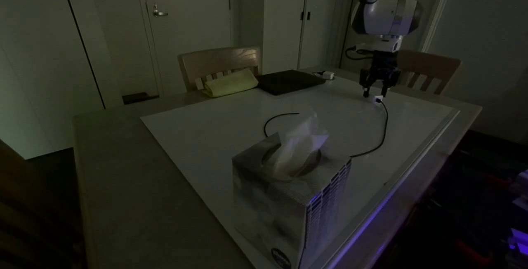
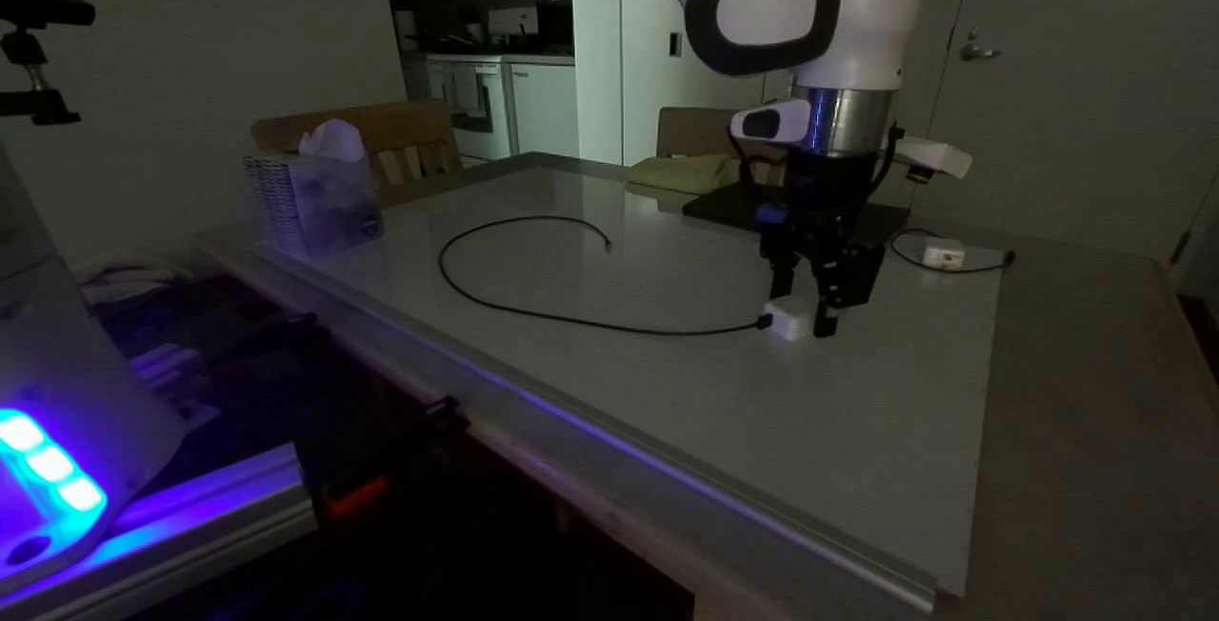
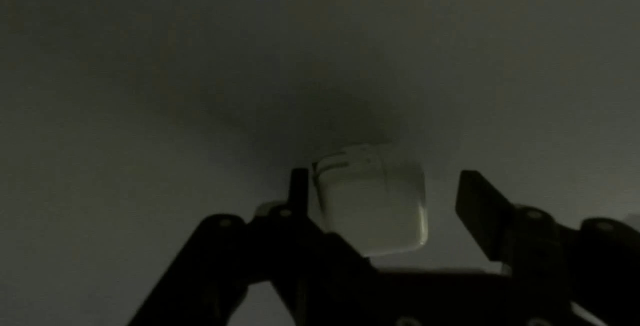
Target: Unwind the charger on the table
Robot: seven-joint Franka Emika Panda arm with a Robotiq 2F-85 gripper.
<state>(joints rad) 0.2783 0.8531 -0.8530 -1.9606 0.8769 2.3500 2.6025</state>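
Exterior views, both: dim tabletop, gripper low over it, jaws spread, pinching nothing. Charger cable lies there in one open hook, no coils or crossings visible; unwinding looks mostly done. Possibly left: straightening the bend, then backing the gripper off. Plug block, attached at one end, sits between the jaws; wrist view has a clear gap one side, other side too close to call contact. Second white block, also cabled, well apart, unsure if it counts. Smallest: free tip, loose.
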